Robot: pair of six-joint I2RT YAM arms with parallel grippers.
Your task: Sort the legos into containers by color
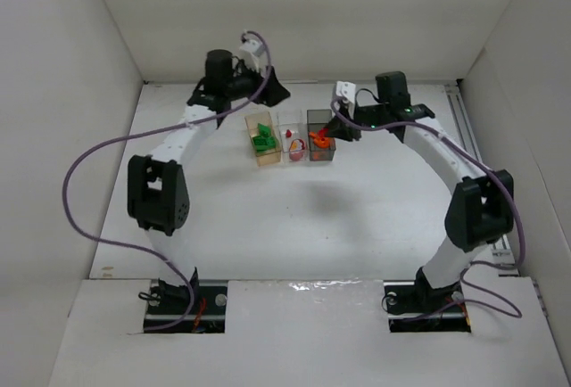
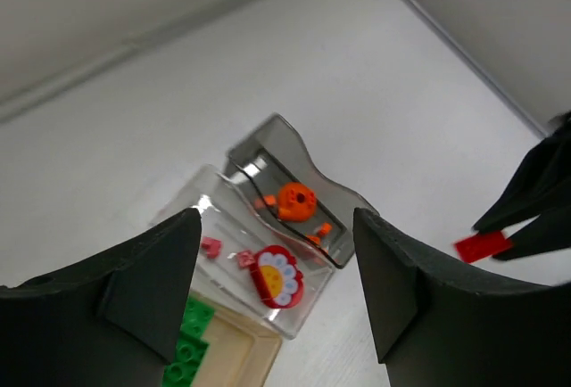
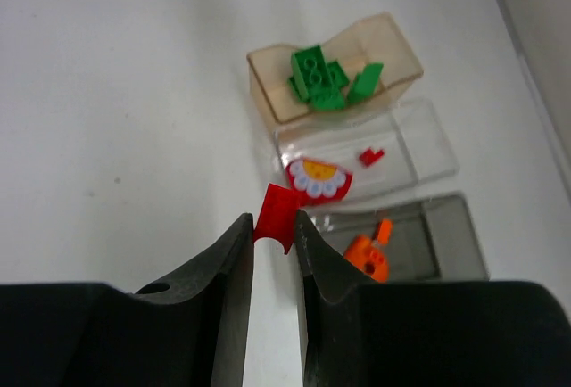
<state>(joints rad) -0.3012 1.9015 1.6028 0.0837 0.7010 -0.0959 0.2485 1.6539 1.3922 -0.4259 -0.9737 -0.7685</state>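
Observed: right gripper (image 3: 274, 223) clamped on the flat red lego (image 3: 277, 209), which stands on edge. The clear container (image 3: 412, 160) lies just up-frame and to the right, apparently not yet beneath the lego. Left gripper (image 2: 277, 219) is apart and empty above the containers.

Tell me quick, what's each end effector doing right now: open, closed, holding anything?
Left end effector: open, holding nothing.
Right end effector: closed on a red lego.
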